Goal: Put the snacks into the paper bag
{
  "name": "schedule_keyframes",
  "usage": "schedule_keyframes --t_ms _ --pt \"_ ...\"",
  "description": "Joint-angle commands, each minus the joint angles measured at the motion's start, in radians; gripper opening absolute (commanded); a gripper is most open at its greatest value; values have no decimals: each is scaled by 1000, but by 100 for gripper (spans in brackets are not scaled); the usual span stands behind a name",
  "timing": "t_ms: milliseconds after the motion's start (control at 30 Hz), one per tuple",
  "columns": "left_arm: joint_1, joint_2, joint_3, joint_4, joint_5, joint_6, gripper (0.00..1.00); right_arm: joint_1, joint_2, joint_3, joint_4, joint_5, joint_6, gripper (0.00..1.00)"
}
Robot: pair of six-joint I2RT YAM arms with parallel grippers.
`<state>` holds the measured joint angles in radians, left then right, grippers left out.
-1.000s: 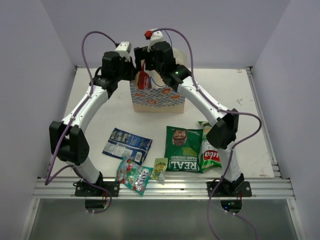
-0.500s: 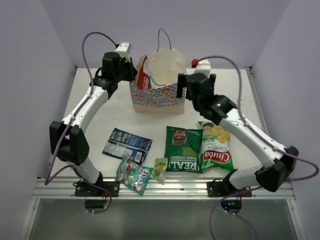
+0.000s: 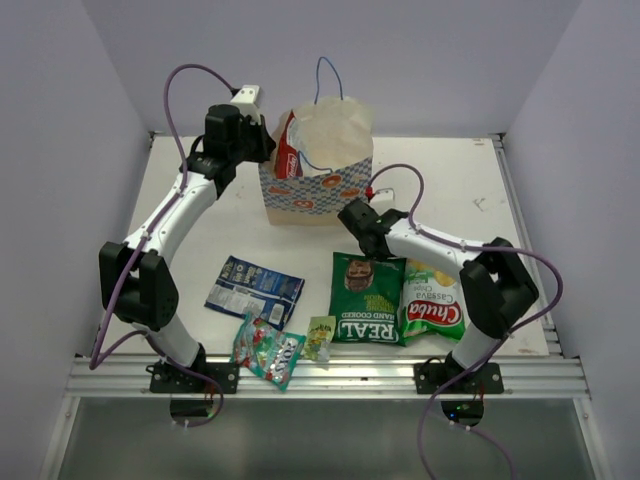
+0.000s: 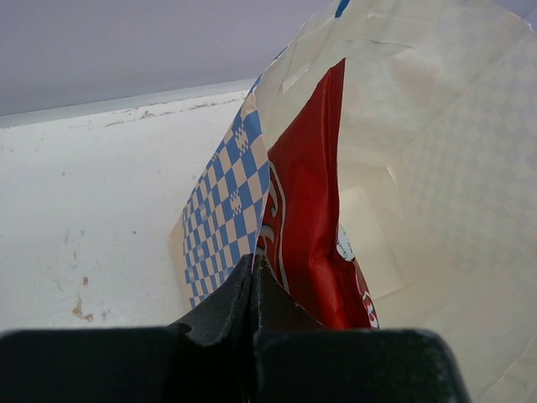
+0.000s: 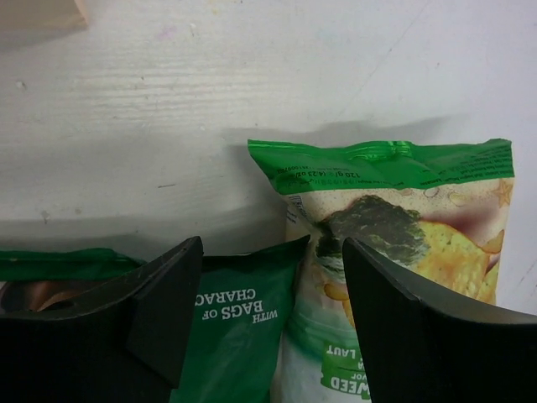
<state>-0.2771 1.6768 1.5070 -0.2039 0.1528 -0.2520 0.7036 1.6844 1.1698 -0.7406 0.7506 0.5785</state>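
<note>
Right tool hangs low over the worktop, jaws spread wide and grasping nothing. One finger sits above the REAL packet and the other above the green-white packet. Those two lie flat side by side and appear to touch along their long edges, near the front right of the worktop.

Left tool is clenched on the checkered rim of the paper bag, which stands at the back. That grip props the mouth open, with the red packet upright inside against that wall.

The step in hand looks like picking the next snack. As it stands, the tool straddles the line between two packets, so closing here risks catching both or neither. Better to shift sideways until both fingers bracket one packet's crimped top seam. The seam is flat and stiff, while the air-filled belly would slip. Then lift straight up so the neighbour is not dragged along.

On the carry, come in above the open mouth, clear of the blue handles, and release beside the red packet.

Blue packet, candy packet and sachet wait front left.
</note>
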Motion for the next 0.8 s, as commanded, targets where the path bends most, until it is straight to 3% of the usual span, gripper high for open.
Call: schedule_keyframes --t_ms 0,133,333,367,467,567,667,700,767 --pt "-5 -46 -2 51 22 -18 0 -32 23 -27 6 32 72 71" --pt "-5 -45 -2 52 22 -18 0 -123 2 -97 29 3 73 69" --pt "-5 -31 -4 58 27 -20 0 -168 -68 -165 67 -4 54 64" --pt "-5 -25 -4 58 33 -21 0 -168 -66 -164 69 -4 52 55" --pt "-5 -23 -2 60 37 -23 0 -168 -42 -154 67 -11 44 41" --pt "-5 -26 -4 58 31 -21 0 -168 -20 -145 69 -14 41 33" --pt "-5 -26 -5 58 30 -20 0 -168 -15 -147 79 -25 40 13" --pt "-5 -25 -4 60 30 -20 0 -168 -15 -147 79 -28 41 0" --pt "-5 -23 -4 58 31 -20 0 -168 -15 -147 81 -30 41 0"
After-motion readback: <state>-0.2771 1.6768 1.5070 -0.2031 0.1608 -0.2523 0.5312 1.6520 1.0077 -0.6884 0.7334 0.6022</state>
